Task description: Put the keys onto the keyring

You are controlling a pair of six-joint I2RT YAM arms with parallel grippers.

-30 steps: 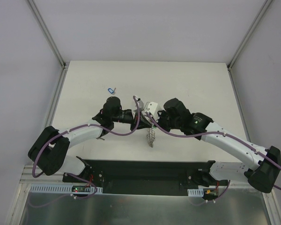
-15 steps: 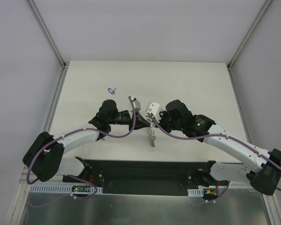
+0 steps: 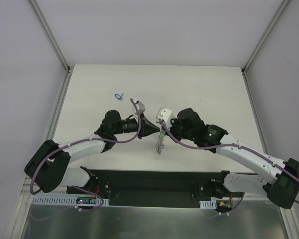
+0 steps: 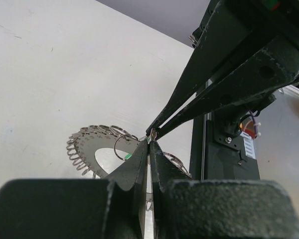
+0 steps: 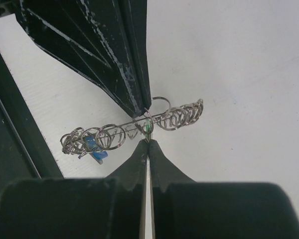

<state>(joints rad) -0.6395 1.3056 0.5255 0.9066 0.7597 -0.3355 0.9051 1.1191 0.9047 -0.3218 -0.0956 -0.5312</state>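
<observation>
The keyring (image 3: 160, 145) stands on edge above the tabletop (image 3: 204, 89), near its front and between the two arms, held up where the two sets of jaws meet at its top rim. In the right wrist view it is seen edge-on, a thin plate with wire loops strung along it. A blue key (image 5: 94, 148) hangs among the loops at one end, and a green key (image 5: 147, 128) sits at the middle.

The left gripper (image 3: 156, 131) comes in from the left. Its jaws are pressed together with only a slit between them, and the keyring's rim passes through that slit, showing on both sides of the fingers in the left wrist view. The right gripper (image 3: 162, 133) meets it tip to tip from the other side, its jaws closed on the green key right at the rim.

A second blue key (image 3: 118, 95) lies flat on the tabletop, well apart, behind and to the left.
</observation>
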